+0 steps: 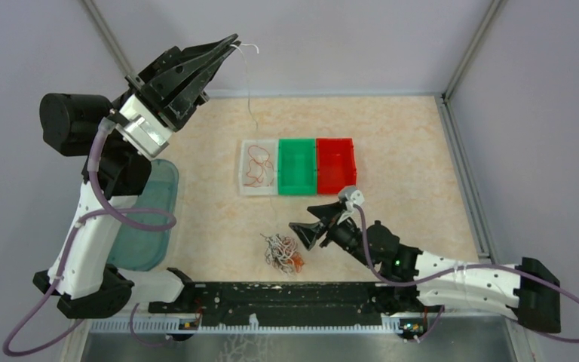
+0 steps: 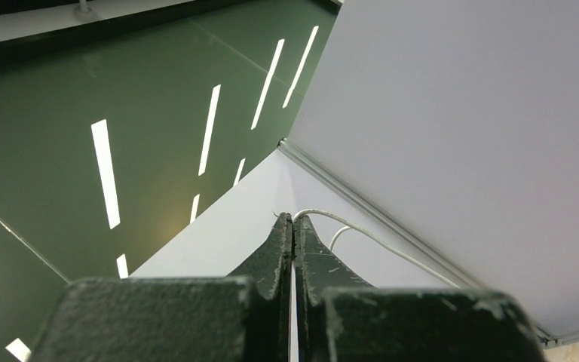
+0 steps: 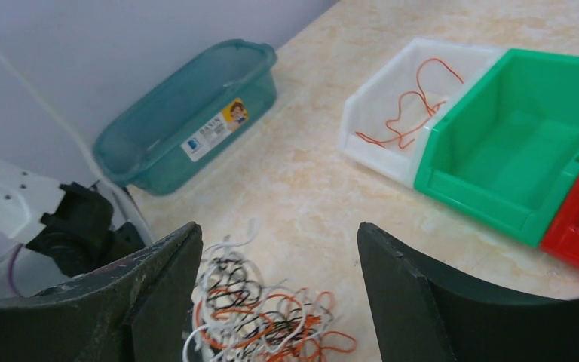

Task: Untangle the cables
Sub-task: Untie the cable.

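At the far left we see a teal basin (image 1: 149, 197) on the table. Above it the left gripper (image 1: 235, 39) is lifted high, its fingers pressed together on a single white cable (image 1: 249, 90). The left wrist view shows the strand pinched at the very tips, with a short curl poking out. The cable is thin and nearly straight. Its long axis hangs down from the tips, and its lower end points at the table just behind the white bin (image 1: 260, 192). We cannot tell whether that end touches anything. Inside the bin lies one orange cable (image 1: 255, 162) in loose loops. Nearer the arms, the other cables (image 1: 283, 253) sit on the table in a small knotted heap of white, orange and black curls. Just right of the heap is the right gripper (image 3: 277, 234), its fingers spread wide and holding nothing. A green bin (image 1: 297, 188) and a red bin (image 1: 335, 187) adjoin the white one.
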{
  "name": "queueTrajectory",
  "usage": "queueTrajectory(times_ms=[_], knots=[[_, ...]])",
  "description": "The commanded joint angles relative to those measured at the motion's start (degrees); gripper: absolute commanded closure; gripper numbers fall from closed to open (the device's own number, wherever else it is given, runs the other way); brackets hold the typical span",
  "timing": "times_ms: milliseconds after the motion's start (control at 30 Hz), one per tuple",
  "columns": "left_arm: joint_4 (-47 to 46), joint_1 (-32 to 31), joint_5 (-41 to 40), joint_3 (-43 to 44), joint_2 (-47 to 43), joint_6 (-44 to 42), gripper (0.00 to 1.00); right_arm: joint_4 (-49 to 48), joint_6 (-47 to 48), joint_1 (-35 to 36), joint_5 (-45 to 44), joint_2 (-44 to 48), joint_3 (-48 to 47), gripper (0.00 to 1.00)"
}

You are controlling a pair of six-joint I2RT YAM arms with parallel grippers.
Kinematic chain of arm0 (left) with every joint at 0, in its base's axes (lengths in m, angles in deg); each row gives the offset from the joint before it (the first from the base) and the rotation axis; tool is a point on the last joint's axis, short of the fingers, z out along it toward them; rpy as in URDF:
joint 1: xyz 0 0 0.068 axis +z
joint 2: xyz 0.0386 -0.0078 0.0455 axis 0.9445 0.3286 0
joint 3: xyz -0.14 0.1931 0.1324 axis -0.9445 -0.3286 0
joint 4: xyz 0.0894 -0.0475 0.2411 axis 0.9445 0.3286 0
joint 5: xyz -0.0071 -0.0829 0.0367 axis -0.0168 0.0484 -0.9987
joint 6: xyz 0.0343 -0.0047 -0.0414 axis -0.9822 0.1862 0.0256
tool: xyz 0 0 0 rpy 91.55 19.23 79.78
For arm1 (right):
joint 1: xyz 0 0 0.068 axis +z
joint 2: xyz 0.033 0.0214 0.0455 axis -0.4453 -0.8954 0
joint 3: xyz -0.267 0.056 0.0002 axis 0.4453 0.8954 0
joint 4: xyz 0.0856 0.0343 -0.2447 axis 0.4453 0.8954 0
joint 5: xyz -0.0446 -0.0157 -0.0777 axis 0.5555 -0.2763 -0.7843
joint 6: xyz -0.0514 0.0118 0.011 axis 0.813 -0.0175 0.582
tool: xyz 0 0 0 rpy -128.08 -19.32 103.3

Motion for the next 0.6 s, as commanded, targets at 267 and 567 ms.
queueTrajectory(times_ms=[267,567], knots=[[-1.86,-1.2,-0.41,-0.04,0.11,-0.06,1.0,-2.25,6.83,0.93,12.11,-9.57,-12.62,0.23],[2.43,-1.39,-4.19,-1.65,-2.25,3.65,1.0,-9.37,7.88,-0.98,8.96,-22.32,-19.03,0.38]])
